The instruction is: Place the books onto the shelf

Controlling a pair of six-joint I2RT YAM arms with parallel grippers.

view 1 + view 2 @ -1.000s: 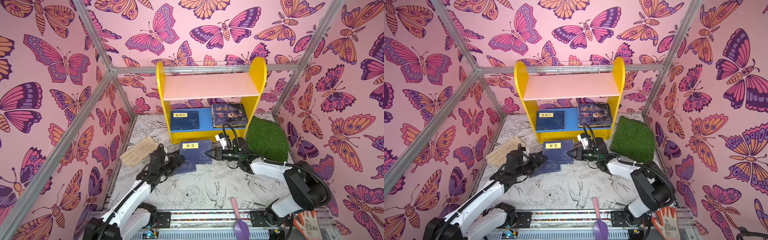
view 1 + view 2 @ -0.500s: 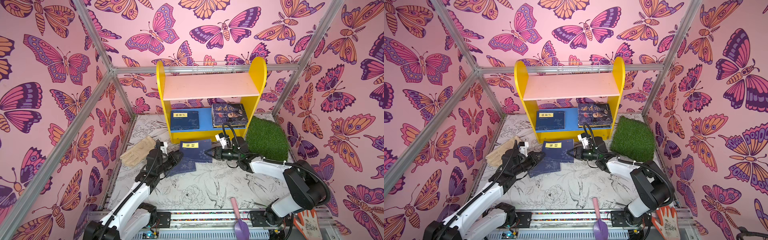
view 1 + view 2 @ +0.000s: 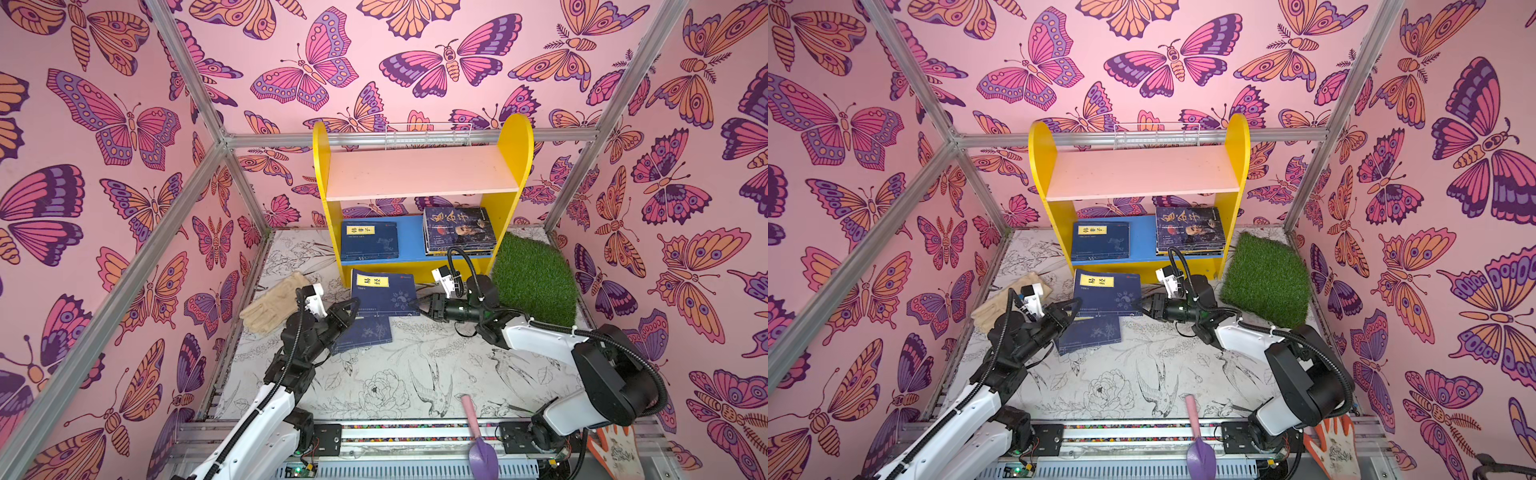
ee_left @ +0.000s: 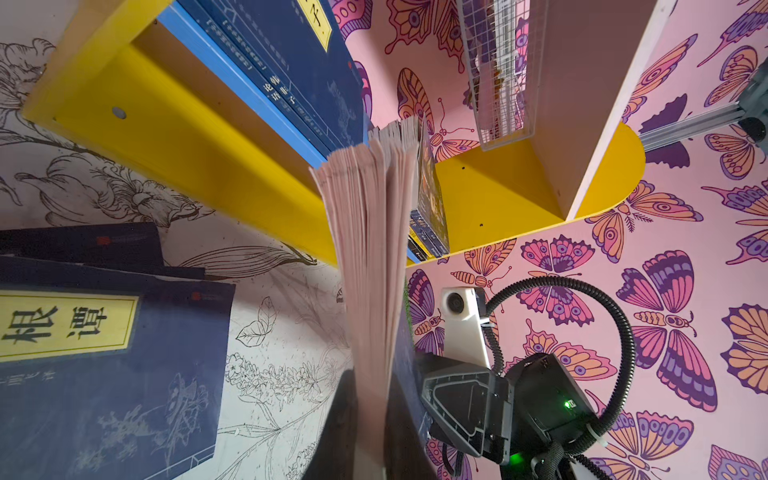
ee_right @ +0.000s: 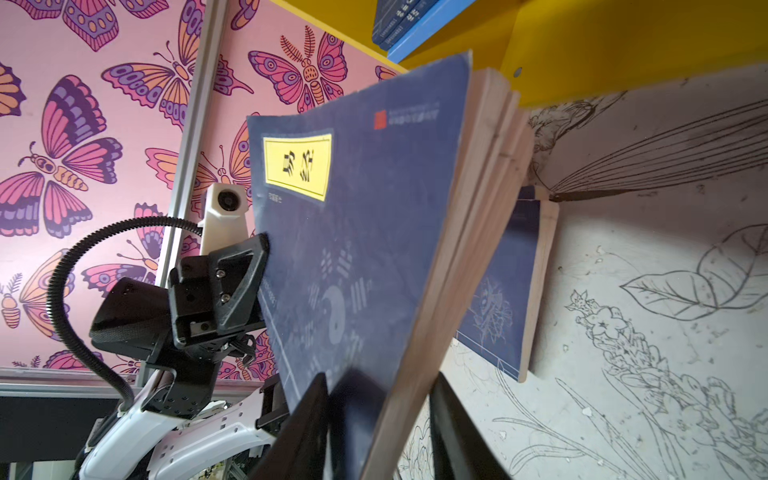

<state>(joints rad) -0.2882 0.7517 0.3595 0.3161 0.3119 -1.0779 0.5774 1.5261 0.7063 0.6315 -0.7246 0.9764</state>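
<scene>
Because the navy paperback with the yellow title label (image 3: 382, 295) is thin and floppy, I have it from both ends: my left gripper (image 3: 347, 309) is pressed together on its near corner, the fingers (image 4: 338, 428) pinching the fanned page block and tipping the cover up off the flower-printed table (image 3: 374, 386); my right gripper (image 3: 419, 305) brackets the opposite edge with its jaws spread, a sliver of table showing between one finger (image 5: 457, 436) and the pages, so I judge it steadies rather than carries. The book hangs just in front of the two-tier bookcase with yellow round-topped sides (image 3: 517, 166), above a second navy paperback (image 3: 365, 334) lying flat. On the blue lower board (image 3: 409, 232) a navy book (image 3: 369, 241) lies at one end and a stack of dark-blue portrait covers (image 3: 459, 228) at the other; the pale pink upper board (image 3: 415, 174) is bare. The yellow front rail is close ahead and my right arm's black cable loop (image 3: 461, 257) arches before the stack, so both could snag. A beige glove (image 3: 274, 303) lies just beside my left wrist; a square of green turf (image 3: 532, 278) lies beside the bookcase; a purple trowel with a pink handle (image 3: 478, 440) lies well apart.
</scene>
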